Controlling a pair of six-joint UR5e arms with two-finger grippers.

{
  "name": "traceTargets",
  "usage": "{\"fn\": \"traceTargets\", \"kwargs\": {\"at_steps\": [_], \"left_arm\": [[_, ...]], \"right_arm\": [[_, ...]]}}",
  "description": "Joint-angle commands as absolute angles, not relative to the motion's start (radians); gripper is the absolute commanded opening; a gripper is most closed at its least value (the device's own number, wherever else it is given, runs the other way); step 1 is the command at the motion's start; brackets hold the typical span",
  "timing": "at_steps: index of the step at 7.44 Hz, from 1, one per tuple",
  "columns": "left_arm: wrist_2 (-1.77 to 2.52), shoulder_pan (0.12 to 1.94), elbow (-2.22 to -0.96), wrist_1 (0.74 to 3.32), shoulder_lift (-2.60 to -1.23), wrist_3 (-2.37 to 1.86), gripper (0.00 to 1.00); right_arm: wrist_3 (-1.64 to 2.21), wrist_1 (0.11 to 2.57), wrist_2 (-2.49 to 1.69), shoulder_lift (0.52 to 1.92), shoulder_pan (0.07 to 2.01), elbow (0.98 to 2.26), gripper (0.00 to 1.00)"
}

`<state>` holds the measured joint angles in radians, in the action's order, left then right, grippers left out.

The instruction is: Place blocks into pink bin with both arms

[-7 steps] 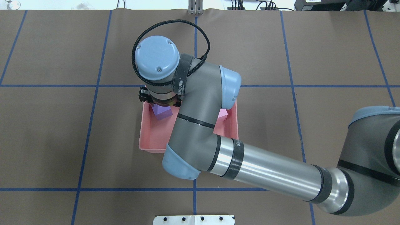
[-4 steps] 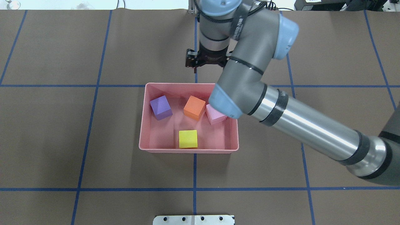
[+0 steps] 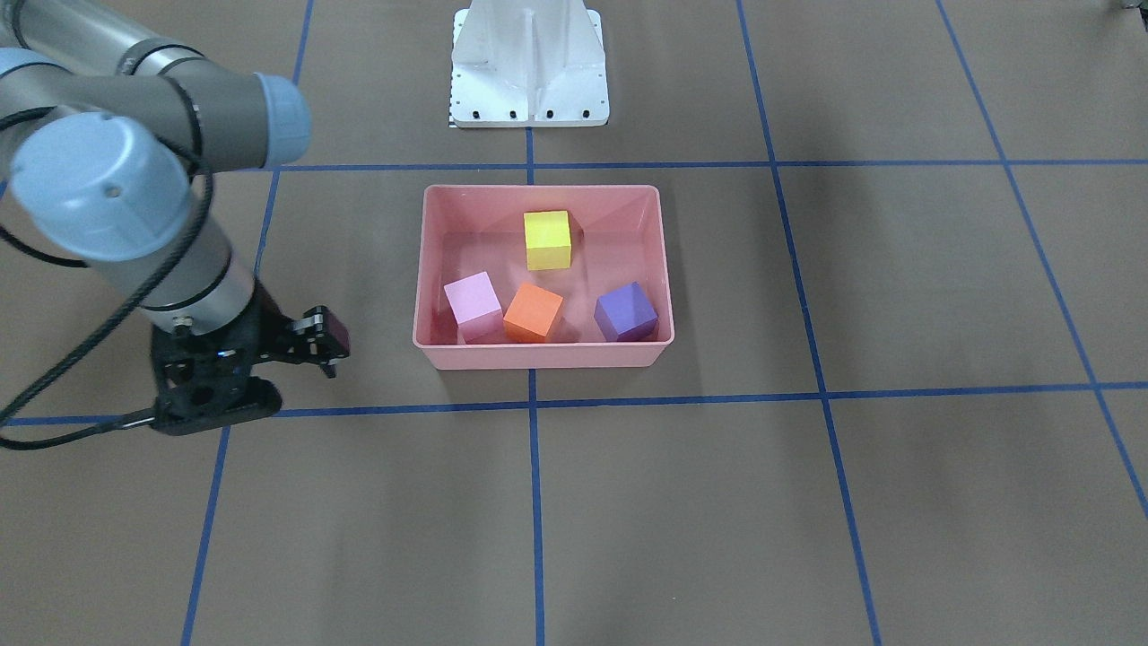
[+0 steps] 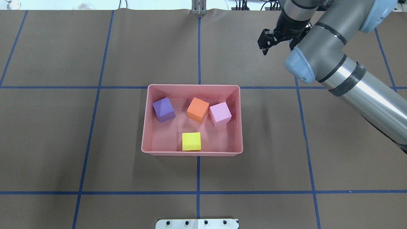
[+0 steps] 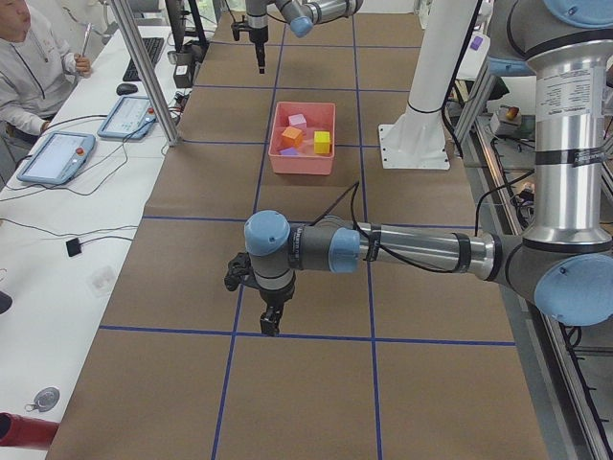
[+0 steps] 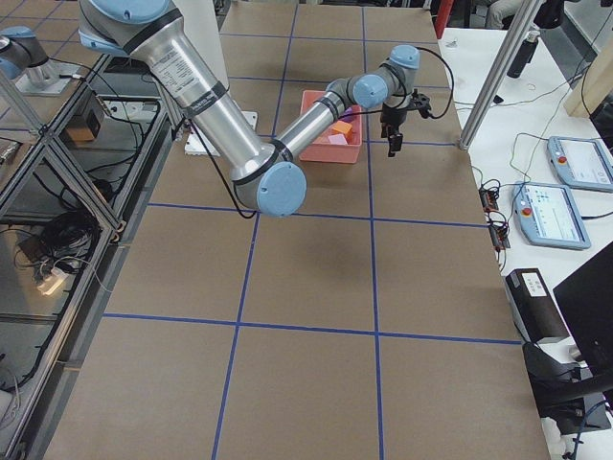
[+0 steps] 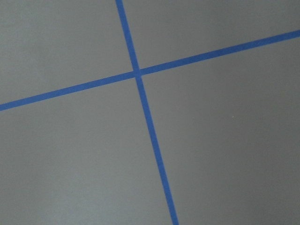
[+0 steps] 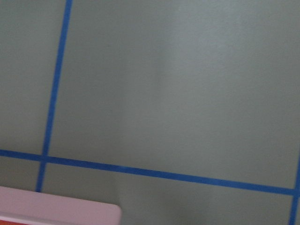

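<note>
Salmon-pink plastic tub (image 4: pixel 192 86), low-walled and round-cornered, and look, all four small matte cubes sit inside it! The purple cube (image 4: pixel 163 109), orange cube (image 4: pixel 197 109) and light pink cube (image 4: pixel 220 113) line the tub wall nearest the right tool (image 4: pixel 276 43). The orange and pink ones are close together. The yellow cube (image 4: pixel 191 141) sits alone by the wall farthest from that tool.

The right tool hangs released, fingers spread, nothing between them, over the brown surface (image 4: pixel 63 127) with its blue tape lines (image 4: pixel 95 95). From this tool the tub lies back toward the robot's base and off to the robot's left, well apart. The tub's long axis runs crosswise to the tool's way in.

The left tool (image 5: pixel 271 324) hovers much farther from the tub, so the right arm is the nearer one. Whether the left tool is released or clenched, I cannot tell.

No cube shows outside the tub, so the job looks done. The likely call is a clean retreat.
</note>
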<state>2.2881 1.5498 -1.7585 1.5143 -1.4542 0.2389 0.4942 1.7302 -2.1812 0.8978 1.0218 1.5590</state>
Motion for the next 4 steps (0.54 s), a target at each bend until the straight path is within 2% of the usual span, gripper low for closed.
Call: {"fn": "traceTargets", "kwargs": {"at_steps": [1, 4], "left_arm": [[2.293, 1.595, -1.773, 1.511, -1.417, 0.264, 1.00], [2.298, 1.603, -1.847, 1.405, -1.416, 0.264, 1.00]], "right_arm": [[0.175, 1.732, -2.308, 1.039, 1.217, 1.562, 1.00], [0.130, 1.729, -2.318, 1.220, 1.340, 1.621, 1.00]]}}
